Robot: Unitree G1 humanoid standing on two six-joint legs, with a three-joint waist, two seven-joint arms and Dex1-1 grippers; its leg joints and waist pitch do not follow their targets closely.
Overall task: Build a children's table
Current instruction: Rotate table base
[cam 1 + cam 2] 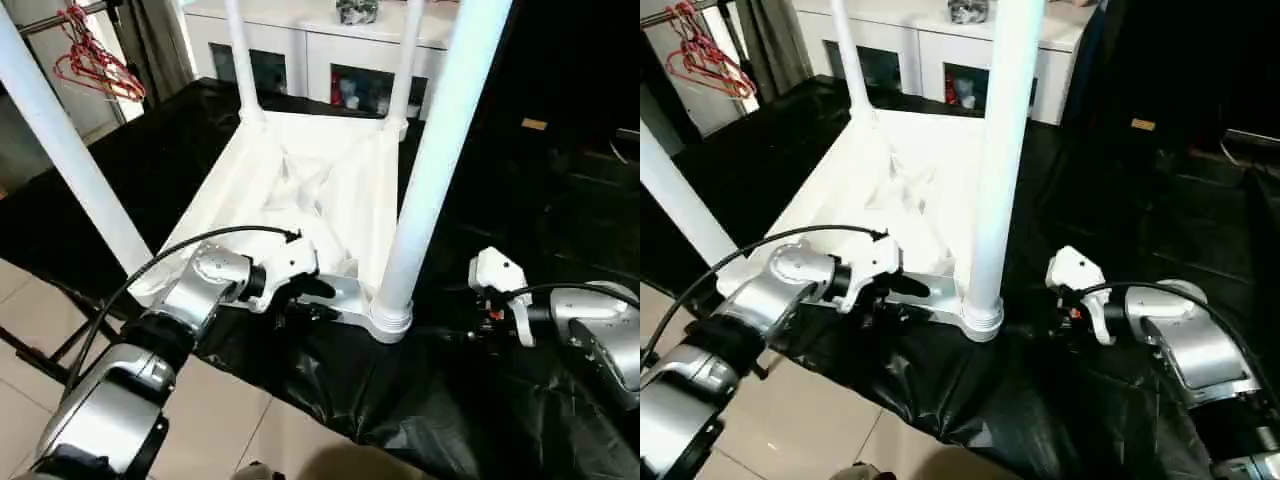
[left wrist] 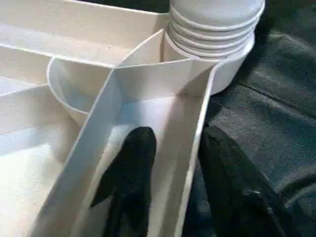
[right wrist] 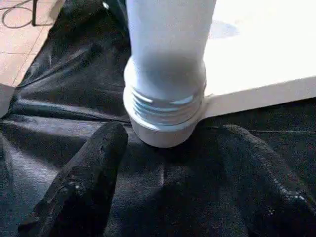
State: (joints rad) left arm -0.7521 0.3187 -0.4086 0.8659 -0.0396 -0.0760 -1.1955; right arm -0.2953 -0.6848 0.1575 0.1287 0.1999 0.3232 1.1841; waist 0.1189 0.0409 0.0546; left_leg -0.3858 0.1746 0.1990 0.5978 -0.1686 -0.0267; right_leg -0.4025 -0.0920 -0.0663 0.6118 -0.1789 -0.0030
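The children's table lies upside down on a black sheet [image 1: 470, 400], its white ribbed underside [image 1: 330, 190] facing up. Several white legs stand in the corner sockets, among them the near-right leg [image 1: 430, 170] and the near-left leg [image 1: 70, 150]. My left gripper [image 2: 173, 143] is at the near rim [image 2: 195, 128], beside the near-right socket [image 1: 390, 322]. One finger is inside the rim wall and the other outside, with a gap still showing. My right gripper [image 3: 173, 143] stands open on the sheet just right of that leg's base [image 3: 165, 118], not touching it.
A white cabinet with glass doors [image 1: 300, 50] stands behind the table. Red hangers [image 1: 95, 60] hang at the far left. Tiled floor [image 1: 230, 420] begins at the sheet's near-left edge. A black cable [image 1: 180, 250] loops over my left forearm.
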